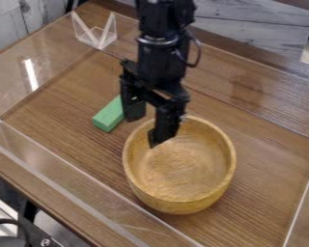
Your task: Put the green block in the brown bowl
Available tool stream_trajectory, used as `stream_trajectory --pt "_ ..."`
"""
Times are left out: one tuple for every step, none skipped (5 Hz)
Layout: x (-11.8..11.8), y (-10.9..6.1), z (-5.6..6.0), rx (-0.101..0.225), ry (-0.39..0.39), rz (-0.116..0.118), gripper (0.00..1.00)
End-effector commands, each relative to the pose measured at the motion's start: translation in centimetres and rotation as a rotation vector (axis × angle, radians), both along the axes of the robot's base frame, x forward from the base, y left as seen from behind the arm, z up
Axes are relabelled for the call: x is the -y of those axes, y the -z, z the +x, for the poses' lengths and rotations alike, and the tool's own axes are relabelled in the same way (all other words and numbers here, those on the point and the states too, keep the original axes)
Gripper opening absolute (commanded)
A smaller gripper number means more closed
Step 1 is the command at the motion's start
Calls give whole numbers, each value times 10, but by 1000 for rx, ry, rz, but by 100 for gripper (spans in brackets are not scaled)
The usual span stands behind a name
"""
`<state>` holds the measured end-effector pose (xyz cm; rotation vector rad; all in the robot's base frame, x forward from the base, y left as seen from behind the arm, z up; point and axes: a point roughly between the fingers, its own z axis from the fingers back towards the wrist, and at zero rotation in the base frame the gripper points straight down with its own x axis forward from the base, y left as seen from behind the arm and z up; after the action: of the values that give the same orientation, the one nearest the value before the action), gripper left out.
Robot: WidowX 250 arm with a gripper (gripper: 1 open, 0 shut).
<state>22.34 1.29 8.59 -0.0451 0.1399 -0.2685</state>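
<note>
- On the left of my view I see the green block [112, 114] lying flat on the wooden table [247, 96], just beside the far-left rim of the bowl and not inside it.
- The block's right end is hidden behind the arm's lower body, so I cannot tell whether anything touches it there; nothing visibly grips it.
- Moving toward the middle, my arm [162, 39] comes down from the top of the frame as a black column, standing close to vertical with the wrist pointing straight down.
- At its lower end the gripper [157, 123] has its jaws spread apart; I see two dark fingers with a clear gap of wood showing between them.
- The fingers hold nothing. Their tips hang over the upper-left rim of the brown bowl [181, 162], one finger reaching down in front of the bowl's inner wall; I cannot tell whether it touches the wood.
- To the right, the bowl sits upright on the table, its hollow showing only bare grain.
</note>
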Motion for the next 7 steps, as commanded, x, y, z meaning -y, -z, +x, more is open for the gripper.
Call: stream_trajectory --pt "-17 -4 3 71 38 16 100" --pt "-31 4 3 80 47 26 100" --pt "-36 10 4 86 58 32 100" --pt "-37 15 4 90 62 33 100" --pt "-38 19 5 94 65 34 100" --pt "-38 23 6 98 67 33 100" --pt "-37 26 7 102 69 31 0"
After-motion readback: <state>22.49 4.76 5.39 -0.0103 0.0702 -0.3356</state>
